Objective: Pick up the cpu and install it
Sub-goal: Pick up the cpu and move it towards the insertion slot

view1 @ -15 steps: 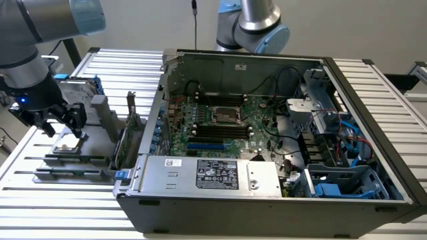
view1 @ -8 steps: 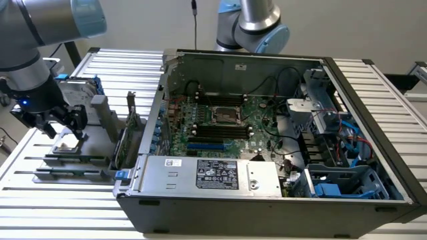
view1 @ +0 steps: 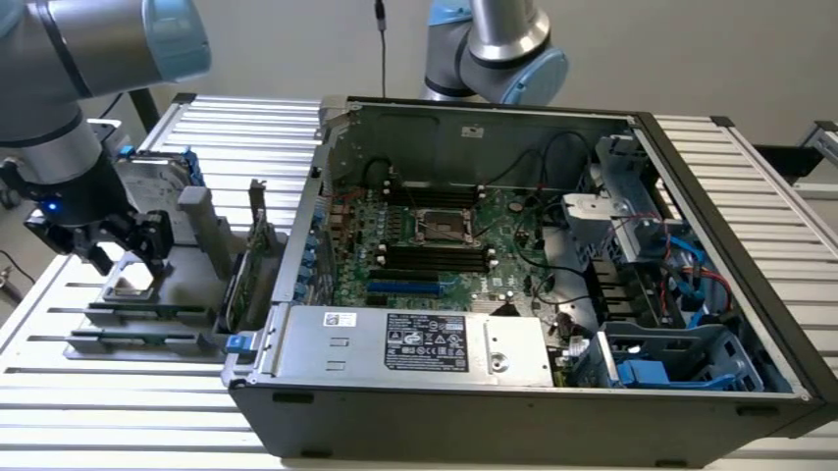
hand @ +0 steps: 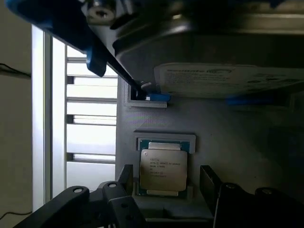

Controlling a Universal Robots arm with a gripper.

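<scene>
- cpu look: your small flat square cpu point(hand: 163, 170) had a shiny silver metal top with a thin dark rim showing around it. There were a few lines of tiny print on the lid that you couldn't really read.
- cpu spot: it lay flat in a shallow recess of the dull grey plastic tray point(hand: 237, 142). The tray sat on the white slatted table point(view1: 105, 412), just beside the open black-and-grey computer case point(view1: 681, 157), on the exterior view's left.
- gripper: your black two-finger gripper point(hand: 166, 175) hung right over the cpu with its fingers point(hand: 209, 180) spread wide, one on each side of the chip and nothing clamped between them.
- inside the case: a green motherboard point(view1: 452, 270) with a metal-framed socket point(view1: 439, 228) near its middle.
- cut off: the larger silver hard drive with blue rails point(hand: 228, 78) ran off the wrist view's edge, and its label was too blurry to read.
- hard to tell: whether the fingertips touched the tray or the chip's sides. In the exterior view the gripper left most of the cpu in view.
</scene>
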